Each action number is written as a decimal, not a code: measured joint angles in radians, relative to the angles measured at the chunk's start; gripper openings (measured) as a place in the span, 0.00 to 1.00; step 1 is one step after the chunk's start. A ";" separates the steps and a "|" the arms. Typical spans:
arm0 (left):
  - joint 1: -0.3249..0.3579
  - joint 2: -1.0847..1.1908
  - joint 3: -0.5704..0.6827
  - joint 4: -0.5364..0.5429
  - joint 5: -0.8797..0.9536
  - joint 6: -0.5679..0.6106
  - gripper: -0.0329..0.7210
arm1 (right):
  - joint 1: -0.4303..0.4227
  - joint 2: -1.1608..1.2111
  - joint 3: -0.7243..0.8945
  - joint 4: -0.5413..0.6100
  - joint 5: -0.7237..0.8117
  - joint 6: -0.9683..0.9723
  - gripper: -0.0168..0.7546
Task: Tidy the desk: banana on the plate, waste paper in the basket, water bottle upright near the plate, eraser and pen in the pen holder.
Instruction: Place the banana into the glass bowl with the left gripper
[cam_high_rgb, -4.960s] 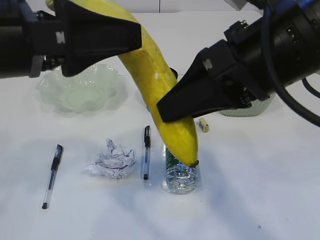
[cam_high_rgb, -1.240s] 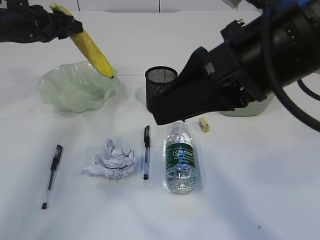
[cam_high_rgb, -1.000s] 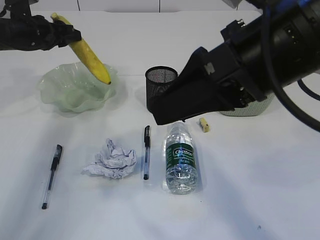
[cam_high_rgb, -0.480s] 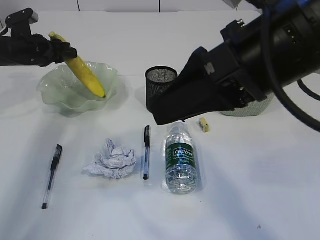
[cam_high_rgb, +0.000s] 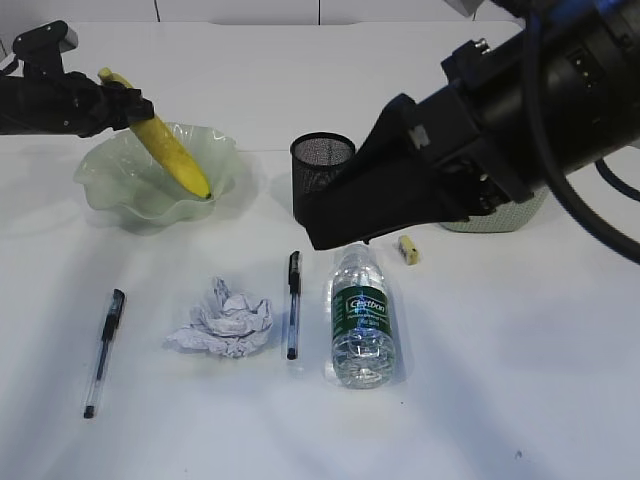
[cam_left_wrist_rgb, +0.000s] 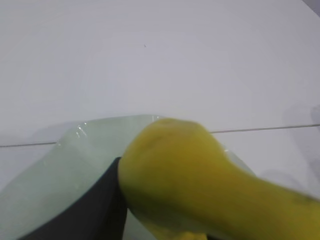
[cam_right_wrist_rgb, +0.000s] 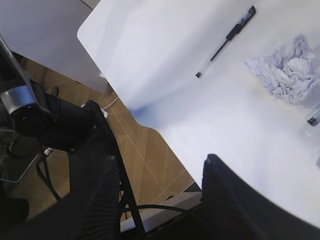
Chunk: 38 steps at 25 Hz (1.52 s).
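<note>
One claw (cam_high_rgb: 118, 100) tilts banana (cam_high_rgb: 172, 155) into plate (cam_high_rgb: 110, 185).

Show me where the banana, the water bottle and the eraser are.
banana (cam_high_rgb: 170, 160), exterior view, middle of its yellow body
water bottle (cam_high_rgb: 361, 312), exterior view, on its dark green label
eraser (cam_high_rgb: 407, 249), exterior view, centre of the small block

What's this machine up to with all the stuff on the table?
The left end effector holds a long yellow banana by its stem end, its tip down inside the pale green ruffled plate. The right end effector hangs open and empty. On the white desk lie a crumpled white paper ball, two pens and a clear plastic water bottle on its side.
</note>
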<state>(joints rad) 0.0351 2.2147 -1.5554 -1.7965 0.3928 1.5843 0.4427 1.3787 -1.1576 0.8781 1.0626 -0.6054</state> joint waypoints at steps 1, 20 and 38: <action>0.000 0.000 0.000 0.000 0.000 0.000 0.44 | 0.000 0.000 0.000 0.000 0.000 0.000 0.54; 0.002 -0.015 0.000 0.000 -0.004 0.000 0.65 | 0.000 0.000 0.000 -0.439 0.005 0.298 0.54; 0.002 -0.206 0.000 0.321 0.029 -0.222 0.62 | -0.130 0.000 0.000 -0.811 0.000 0.512 0.54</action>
<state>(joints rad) 0.0367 2.0087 -1.5554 -1.4756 0.4220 1.3620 0.3130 1.3787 -1.1576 0.0668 1.0630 -0.0939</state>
